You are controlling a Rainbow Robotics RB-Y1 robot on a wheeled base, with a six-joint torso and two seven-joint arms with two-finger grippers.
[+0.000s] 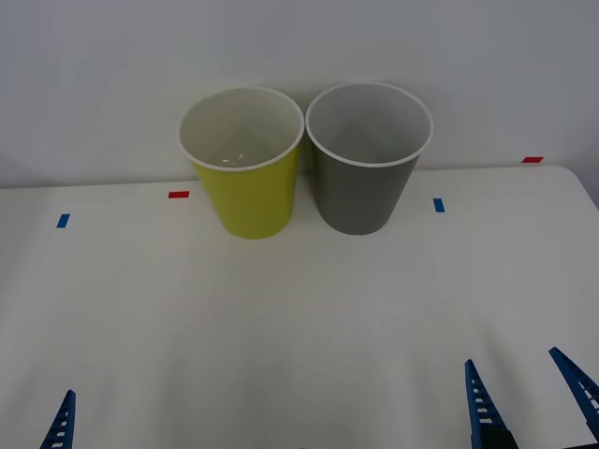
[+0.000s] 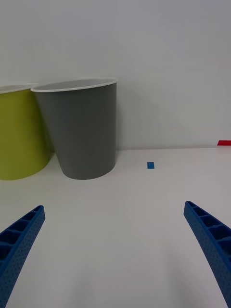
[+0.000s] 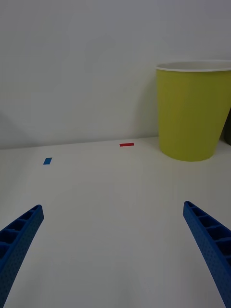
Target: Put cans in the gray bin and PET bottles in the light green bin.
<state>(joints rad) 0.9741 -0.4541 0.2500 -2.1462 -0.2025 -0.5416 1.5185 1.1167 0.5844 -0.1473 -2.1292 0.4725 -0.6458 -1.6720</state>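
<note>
The light green bin (image 1: 245, 178), a clear bottle (image 1: 234, 157) lying inside, touches the gray bin (image 1: 365, 173) at 12 o'clock on the surface (image 1: 281, 318); left tool (image 3: 113, 250) at 7 and right tool (image 1: 529, 388) at 5 o'clock, both spread and empty.

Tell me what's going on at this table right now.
Nothing is being handled. The light green bin and the gray bin stand side by side at the table's far edge, with something clear lying inside the green one. The left gripper and right gripper sit open and empty near the front edge.
</note>
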